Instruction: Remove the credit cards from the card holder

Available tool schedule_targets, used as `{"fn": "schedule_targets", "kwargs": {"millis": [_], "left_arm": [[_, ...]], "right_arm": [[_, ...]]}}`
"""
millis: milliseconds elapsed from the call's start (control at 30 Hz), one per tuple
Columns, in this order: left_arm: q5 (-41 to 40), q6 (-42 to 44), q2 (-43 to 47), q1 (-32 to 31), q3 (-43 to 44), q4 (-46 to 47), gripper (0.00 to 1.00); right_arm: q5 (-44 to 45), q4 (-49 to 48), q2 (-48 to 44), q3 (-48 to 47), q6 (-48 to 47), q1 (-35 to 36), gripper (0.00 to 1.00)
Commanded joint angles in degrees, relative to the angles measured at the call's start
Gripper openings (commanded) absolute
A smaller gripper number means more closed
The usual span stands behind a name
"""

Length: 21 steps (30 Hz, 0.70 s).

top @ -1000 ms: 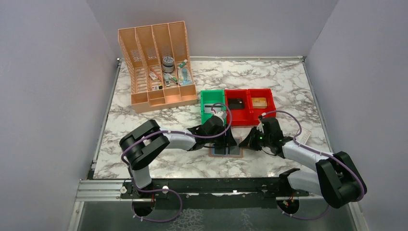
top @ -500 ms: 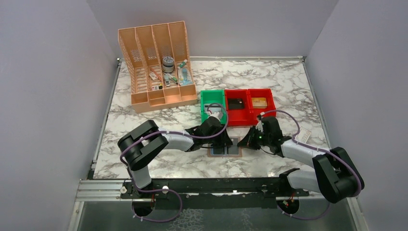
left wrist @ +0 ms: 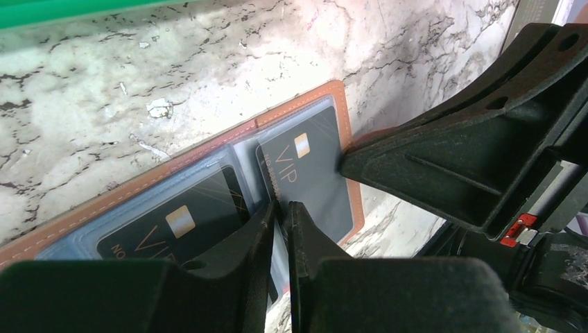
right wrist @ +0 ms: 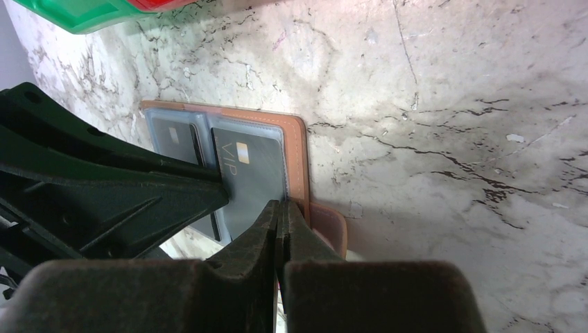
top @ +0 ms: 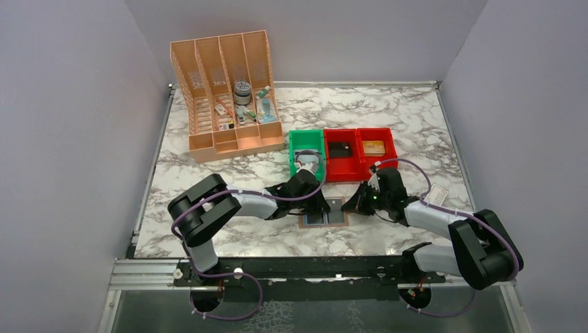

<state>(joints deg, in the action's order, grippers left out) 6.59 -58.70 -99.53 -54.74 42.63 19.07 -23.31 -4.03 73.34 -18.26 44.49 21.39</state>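
The brown card holder point(top: 326, 222) lies open on the marble between my two grippers. The left wrist view shows its brown rim point(left wrist: 208, 142) and two dark credit cards marked VIP, one in the left pocket point(left wrist: 180, 225) and one in the right pocket point(left wrist: 308, 173). My left gripper point(top: 320, 205) is over the fold. Its jaws point(left wrist: 283, 208) are pinched to a thin slit at the right card's inner edge. My right gripper point(top: 349, 207) is shut, with its tips point(right wrist: 281, 208) pressing the holder's right border point(right wrist: 298, 159) beside the snap tab point(right wrist: 331, 225).
A green bin point(top: 306, 149) and two joined red bins point(top: 359, 163) stand just behind the holder. An orange file rack point(top: 229, 90) is at the back left. A small white box point(top: 439, 197) lies at the right edge.
My left gripper has slid a little left across the open holder. My right gripper has shifted slightly left against the holder's right edge. The holder stays open.
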Motion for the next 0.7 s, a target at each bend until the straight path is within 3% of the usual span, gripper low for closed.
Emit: {"fn": "schedule_targets", "kwargs": {"millis": [0, 200, 667], "left_arm": [[3.2, -2.0, 3.5, -1.6, 0.2, 5.8, 0.13], [3.0, -2.1, 4.3, -1.6, -0.2, 5.9, 0.01], [2.6, -2.7, 5.7, -0.8, -3.4, 5.7, 0.0]], "right_arm": [[1.4, 3.3, 4.3, 3.0, -1.6, 1.7, 0.01], [1.0, 3.0, 4.8, 2.9, -1.8, 1.7, 0.01], [2.8, 4.8, 2.9, 2.2, -1.7, 1.7, 0.01]]}}
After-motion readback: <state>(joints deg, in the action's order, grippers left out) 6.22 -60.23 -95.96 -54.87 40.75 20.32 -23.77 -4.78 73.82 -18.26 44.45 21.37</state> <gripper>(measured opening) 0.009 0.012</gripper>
